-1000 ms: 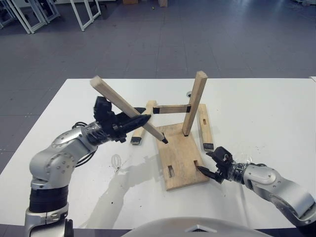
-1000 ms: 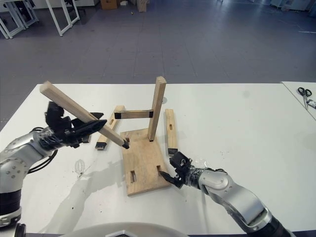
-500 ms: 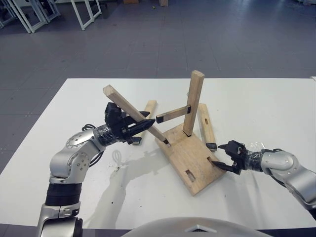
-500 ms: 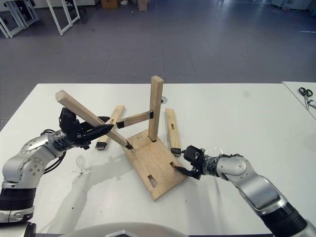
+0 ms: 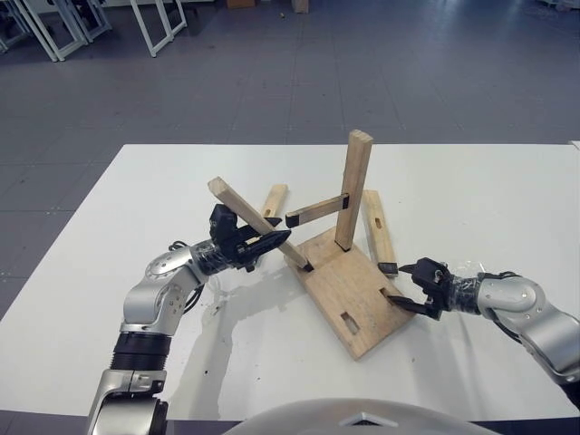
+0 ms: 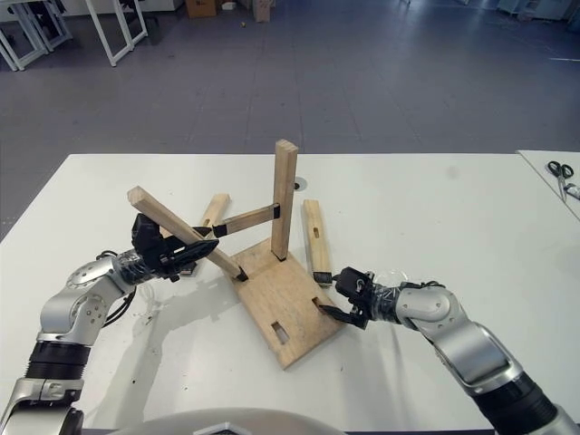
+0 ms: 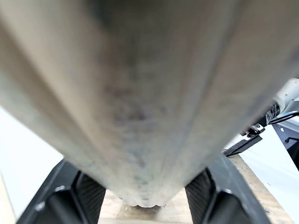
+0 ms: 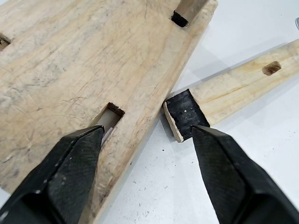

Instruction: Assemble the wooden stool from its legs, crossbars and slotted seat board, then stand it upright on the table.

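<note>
**A:** How far along?

**B:** Early, I'd say. Seat board (image 5: 349,294) lies flat on the bench (image 5: 471,199). One upright leg (image 5: 352,190) stands in the board's far slot, w/ a crossbar (image 5: 317,210) sticking off it. The rest isn't done.

**A:** Left arm?

**B:** Left gripper (image 5: 276,241) jaws pinch a tilted leg (image 5: 256,228), lower tip at the board's left corner. Can't tell if it's seated.

**A:** Right?

**B:** Right gripper (image 5: 412,288) jaws are spread, straddling the board's right edge by an unfilled slot (image 8: 110,114). No clamp, far as I see.

**A:** Slots?

**B:** One filled, one w/ the tip at it, two unfilled. Loose leg (image 5: 375,231) lies just beside the board's right edge. Another piece (image 5: 272,199) lies beyond its far-left side. Left to do: legs, crossbars, then standing it upright.
</note>
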You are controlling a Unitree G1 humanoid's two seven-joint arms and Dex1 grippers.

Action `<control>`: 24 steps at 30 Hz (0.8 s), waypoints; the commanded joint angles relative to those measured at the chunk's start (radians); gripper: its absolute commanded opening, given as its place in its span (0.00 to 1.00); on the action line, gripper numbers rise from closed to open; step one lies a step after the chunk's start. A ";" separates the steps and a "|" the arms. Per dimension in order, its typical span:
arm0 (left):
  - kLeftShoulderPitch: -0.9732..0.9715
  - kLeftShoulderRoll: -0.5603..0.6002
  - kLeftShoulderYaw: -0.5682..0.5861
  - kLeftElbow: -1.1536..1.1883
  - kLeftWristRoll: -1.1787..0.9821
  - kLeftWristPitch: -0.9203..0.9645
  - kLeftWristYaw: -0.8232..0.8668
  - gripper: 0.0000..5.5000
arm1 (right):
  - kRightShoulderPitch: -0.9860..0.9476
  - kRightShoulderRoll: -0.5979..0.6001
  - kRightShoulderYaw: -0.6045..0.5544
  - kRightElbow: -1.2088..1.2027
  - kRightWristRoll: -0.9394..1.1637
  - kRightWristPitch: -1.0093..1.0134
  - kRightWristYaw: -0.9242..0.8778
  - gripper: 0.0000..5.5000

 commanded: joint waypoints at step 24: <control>-0.177 0.162 -0.300 0.123 0.273 0.142 -0.008 0.37 | 0.011 0.049 0.007 0.034 -0.086 0.045 0.018 0.62</control>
